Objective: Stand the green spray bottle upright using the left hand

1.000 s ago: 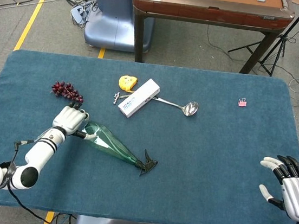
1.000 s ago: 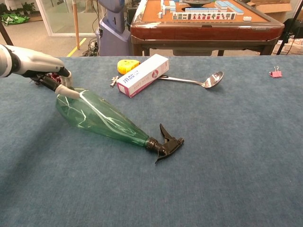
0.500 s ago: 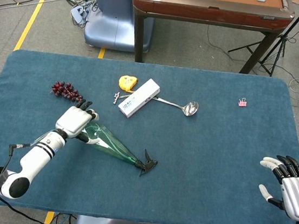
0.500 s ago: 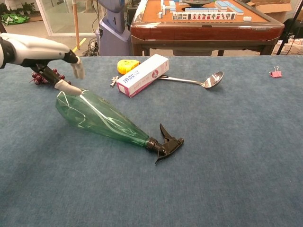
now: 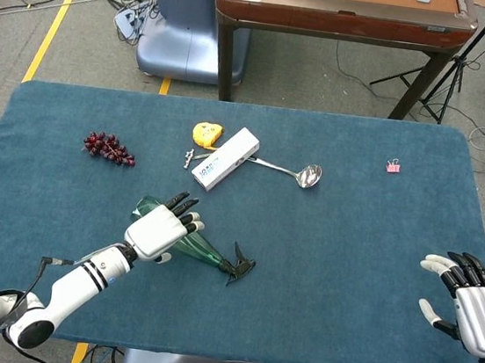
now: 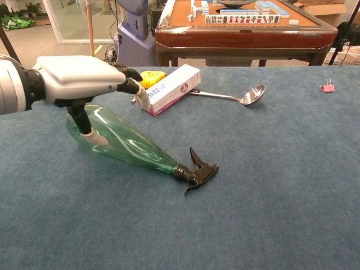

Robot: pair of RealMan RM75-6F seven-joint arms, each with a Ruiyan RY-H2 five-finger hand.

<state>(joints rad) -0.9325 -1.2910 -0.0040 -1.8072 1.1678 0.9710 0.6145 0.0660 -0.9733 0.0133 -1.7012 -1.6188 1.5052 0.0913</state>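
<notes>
Green spray bottle (image 6: 126, 145) lies on its side on the blue table (image 5: 349, 248), black trigger head (image 6: 198, 169) pointing toward your right. Your left hand (image 5: 162, 227) hangs over the bottle's wide body, fingers spread, thumb (image 6: 90, 134) down but clear of the plastic; no grasp closed on it. Your right hand (image 5: 467, 302) rests released, fingers apart, at the table's near right edge.

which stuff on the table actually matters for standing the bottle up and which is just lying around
Part of the job:
- green spray bottle, lying on its side
- left hand, spread over the bottle's body

Just lying about:
- grapes
- yellow tape measure
- white box
- ladle
- small metal piece beside the box
- pink clip
- right hand, idle at the table's edge
</notes>
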